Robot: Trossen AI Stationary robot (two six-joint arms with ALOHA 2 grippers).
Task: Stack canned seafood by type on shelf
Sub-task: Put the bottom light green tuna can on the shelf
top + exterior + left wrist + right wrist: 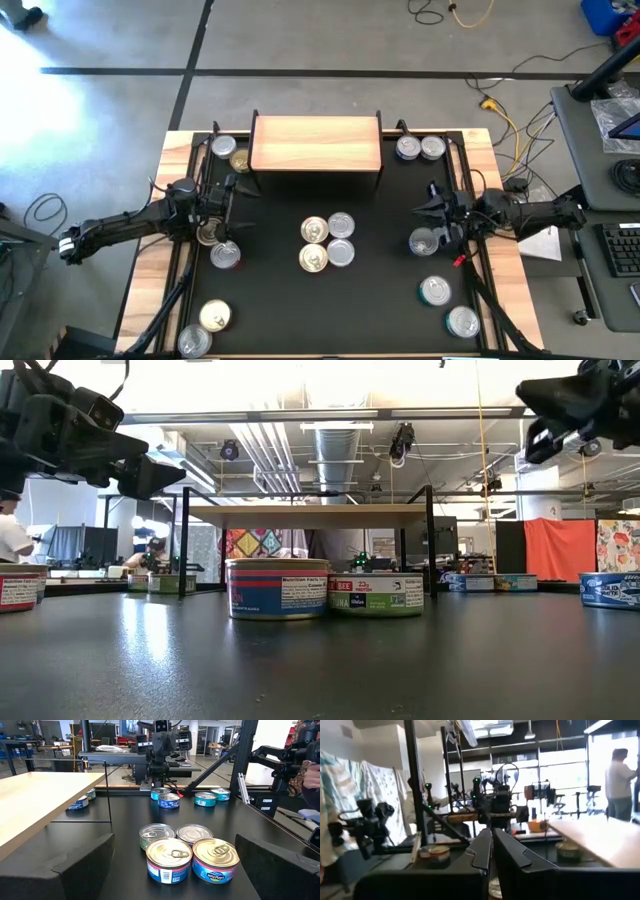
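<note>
The shelf (315, 143) is a light-wood board on dark legs at the table's far middle, with nothing on top; it also shows in the low view (310, 515). A cluster of tins (327, 242) stands on the table's centre, two gold-lidded (169, 860) and two silver-lidded (194, 833). My left gripper (243, 206) hovers open left of the cluster, its fingers (75, 865) wide apart and facing it. My right gripper (425, 208) hovers shut on the right side, above a silver tin (425, 242); its fingers (482, 851) lie together.
Other tins stand in pairs: left of the shelf (223, 147), right of the shelf (420, 148), under the left arm (225, 255), at the near left corner (215, 316) and near right (435, 291). The table has a wooden rim (150, 270). People show in the room beyond.
</note>
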